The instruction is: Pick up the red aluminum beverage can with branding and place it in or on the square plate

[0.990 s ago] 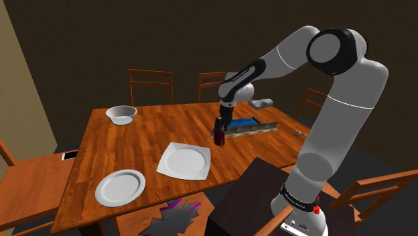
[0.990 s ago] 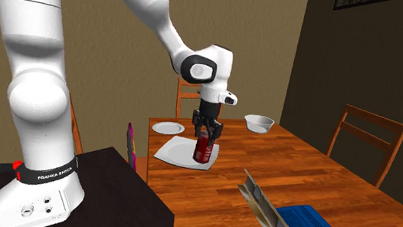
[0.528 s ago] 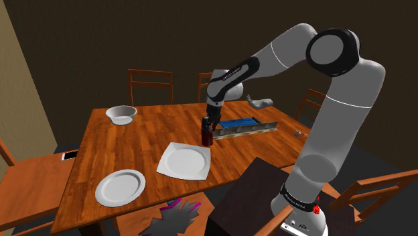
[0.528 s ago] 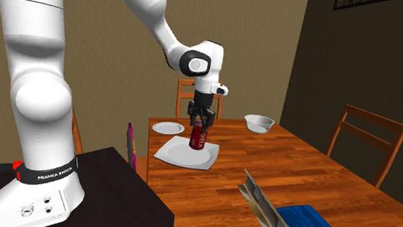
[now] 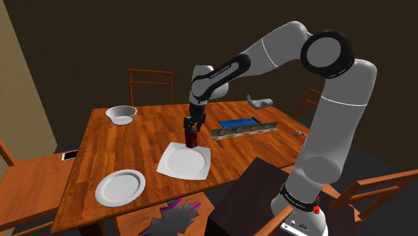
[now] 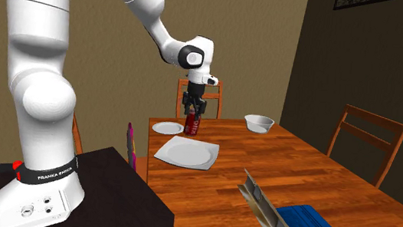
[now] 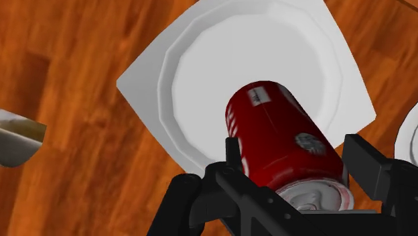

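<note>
Wrist view: the claw [image 7: 295,153] is clamped on the red beverage can [image 7: 278,127], which hangs above the square white plate [image 7: 201,87], nearer one edge than its middle and clear of the desk [image 5: 120,141]. In my judgement, the can should be centred over the plate's well, lowered upright until it rests, and only then released.

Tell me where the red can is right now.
The red can hangs clasped in the end effector above the square plate, near the shoulder view's middle.
</note>
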### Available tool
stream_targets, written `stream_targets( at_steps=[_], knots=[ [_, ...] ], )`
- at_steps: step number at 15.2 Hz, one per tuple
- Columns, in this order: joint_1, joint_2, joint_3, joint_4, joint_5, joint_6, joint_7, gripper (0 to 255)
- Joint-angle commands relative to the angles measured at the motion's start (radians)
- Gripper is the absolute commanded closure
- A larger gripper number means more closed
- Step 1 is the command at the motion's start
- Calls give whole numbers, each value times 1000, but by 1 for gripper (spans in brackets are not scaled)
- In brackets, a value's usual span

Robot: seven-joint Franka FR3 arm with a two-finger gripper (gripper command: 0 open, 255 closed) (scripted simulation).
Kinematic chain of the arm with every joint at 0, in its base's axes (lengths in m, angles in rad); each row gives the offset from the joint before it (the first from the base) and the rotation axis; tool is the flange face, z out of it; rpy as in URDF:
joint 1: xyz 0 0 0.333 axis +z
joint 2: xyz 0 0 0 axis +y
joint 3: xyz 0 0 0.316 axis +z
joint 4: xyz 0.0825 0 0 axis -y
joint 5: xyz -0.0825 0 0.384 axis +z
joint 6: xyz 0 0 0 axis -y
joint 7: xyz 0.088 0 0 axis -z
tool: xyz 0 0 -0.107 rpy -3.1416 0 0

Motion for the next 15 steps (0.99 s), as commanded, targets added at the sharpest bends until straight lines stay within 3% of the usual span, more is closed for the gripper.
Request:
stream_targets(
  at_steps=[1, 15],
  knots=[
    [15, 18, 12, 12, 0, 9, 27, 255],
    [14, 154, 20, -24, 28, 180, -4, 255]
  ],
)
